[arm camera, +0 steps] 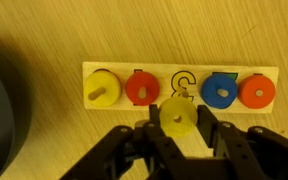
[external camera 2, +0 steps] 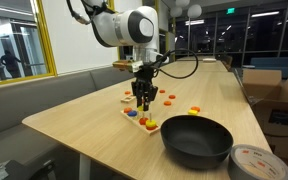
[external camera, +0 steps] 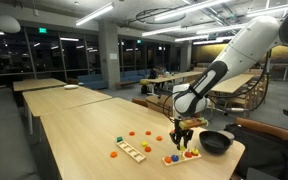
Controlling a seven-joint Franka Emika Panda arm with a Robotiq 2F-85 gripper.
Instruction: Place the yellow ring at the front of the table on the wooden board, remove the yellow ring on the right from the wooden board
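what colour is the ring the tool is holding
Yellow. The ring shows best in the wrist view, just below the board's empty middle spot.

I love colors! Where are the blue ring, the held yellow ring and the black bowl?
blue ring (arm camera: 213,94): wrist view, top face.
held yellow ring (arm camera: 168,112): wrist view, its rim.
black bowl (external camera 2: 196,140): an exterior view, inner wall.

Wrist view overhead, close, 2 exterior views share table (external camera: 84,140)

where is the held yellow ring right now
In the wrist view, the held yellow ring sits between the fingers, centre frame, just below the empty middle peg of the board.
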